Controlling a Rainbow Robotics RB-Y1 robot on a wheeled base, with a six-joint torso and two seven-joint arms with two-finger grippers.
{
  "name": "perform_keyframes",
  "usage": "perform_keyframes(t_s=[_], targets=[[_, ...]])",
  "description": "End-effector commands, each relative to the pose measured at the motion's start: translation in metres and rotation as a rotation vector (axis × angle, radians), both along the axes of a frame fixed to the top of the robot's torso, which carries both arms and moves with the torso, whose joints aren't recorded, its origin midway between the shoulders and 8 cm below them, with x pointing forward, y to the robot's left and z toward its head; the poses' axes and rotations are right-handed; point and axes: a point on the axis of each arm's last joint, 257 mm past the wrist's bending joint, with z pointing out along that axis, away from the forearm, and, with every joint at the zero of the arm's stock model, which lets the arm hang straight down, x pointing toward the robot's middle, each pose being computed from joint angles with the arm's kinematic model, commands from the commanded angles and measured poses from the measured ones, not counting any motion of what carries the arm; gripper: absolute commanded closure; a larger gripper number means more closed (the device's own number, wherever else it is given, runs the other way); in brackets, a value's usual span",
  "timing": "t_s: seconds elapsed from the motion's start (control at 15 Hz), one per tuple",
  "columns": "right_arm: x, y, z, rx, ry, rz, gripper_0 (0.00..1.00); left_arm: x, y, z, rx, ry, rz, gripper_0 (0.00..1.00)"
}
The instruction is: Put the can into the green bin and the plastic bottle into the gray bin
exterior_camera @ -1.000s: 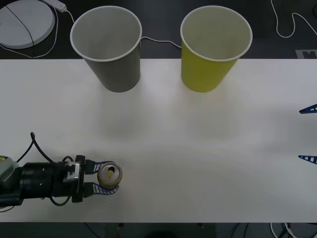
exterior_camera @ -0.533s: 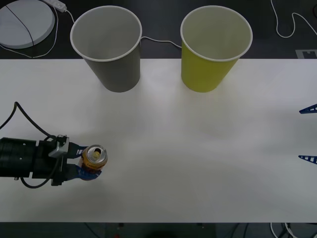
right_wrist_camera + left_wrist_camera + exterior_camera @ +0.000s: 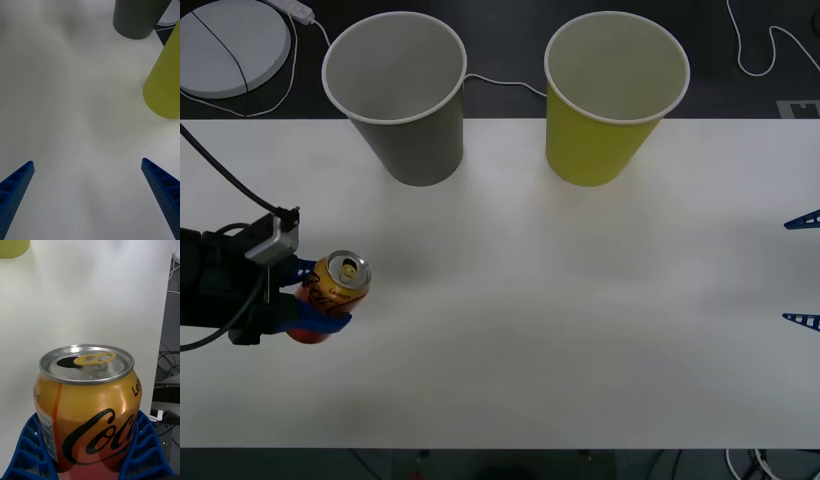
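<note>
My left gripper (image 3: 312, 300) is shut on the orange-gold can (image 3: 330, 292), holding it tilted above the white table at the left. In the left wrist view the can (image 3: 88, 408) sits between the blue fingers (image 3: 30, 450), its silver top and yellow tab facing up. At the table's far edge stand the gray bin (image 3: 397, 95) on the left and the green bin (image 3: 610, 95) to its right. My right gripper (image 3: 802, 270) waits open at the right edge; its wrist view shows the green bin (image 3: 167, 86) and the gray bin (image 3: 137, 18). The plastic bottle is out of view.
The white table (image 3: 560, 320) spreads wide between the can and the bins. A round white disc (image 3: 230, 45) and cables (image 3: 760, 50) lie on the dark surface behind the table.
My left gripper has lifted the can off the table and carried it left and toward the far side. The right arm has stayed still.
</note>
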Motion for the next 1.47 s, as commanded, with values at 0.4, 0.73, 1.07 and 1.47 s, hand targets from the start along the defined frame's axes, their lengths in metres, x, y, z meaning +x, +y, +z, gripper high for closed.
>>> perform_keyframes(t_s=[0.4,0.73,1.07,1.47], targets=[[0.0,0.0,0.0,0.0,0.0,0.0,0.0,0.038,-0.003,0.073,0.199,-0.015,0.223,1.0],[0.0,0.0,0.0,0.0,0.0,0.0,0.0,0.073,-0.004,0.113,0.335,-0.051,0.284,1.0],[0.0,0.0,0.0,0.0,0.0,0.0,0.0,0.097,-0.052,0.158,0.285,-0.079,0.219,1.0],[0.0,0.0,0.0,0.0,0.0,0.0,0.0,0.131,-0.111,0.219,0.21,-0.135,0.198,1.0]])
